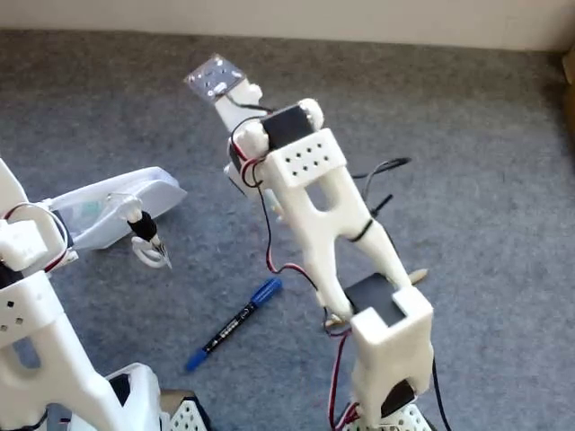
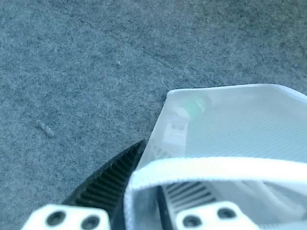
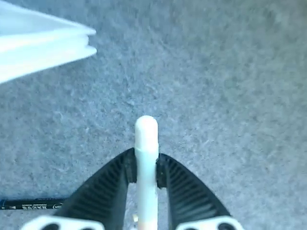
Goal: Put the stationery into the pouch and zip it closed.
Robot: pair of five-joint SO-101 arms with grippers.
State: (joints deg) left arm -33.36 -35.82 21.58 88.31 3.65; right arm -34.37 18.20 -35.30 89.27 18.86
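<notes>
Nearest in the right wrist view is the right gripper (image 3: 145, 157), its black ribbed fingers pinching a white pen (image 3: 146, 128) that pokes out past their tips, rounded end forward. The left gripper (image 2: 149, 165) has its fingers clamped on the white rim band of the pouch (image 2: 240, 129), one finger outside the mesh and the other seemingly inside it.

The pouch (image 1: 117, 202) lies on its side on the grey carpet (image 1: 467, 135), near the pen but not touching it. A blue marker (image 1: 235, 323) lies loose on the carpet between the two arms, not yet packed.

The main risk is the mouth. The pouch is soft and held by one rim only, so the opening may sag flat and the pen could butt against the mesh or slide over the top instead of going in. The pen is smooth and gripped across its barrel, so a knock on the rim could swivel it in the fingers or push it out. A hard push might also tug the rim from the left gripper.

The pouch is white, see-through mesh with a woven band along its edge. A green-capped item (image 2: 192, 108) already sits in its far corner, possibly a glue stick, though the mesh blurs it. The marker has a black barrel and a blue cap
</notes>
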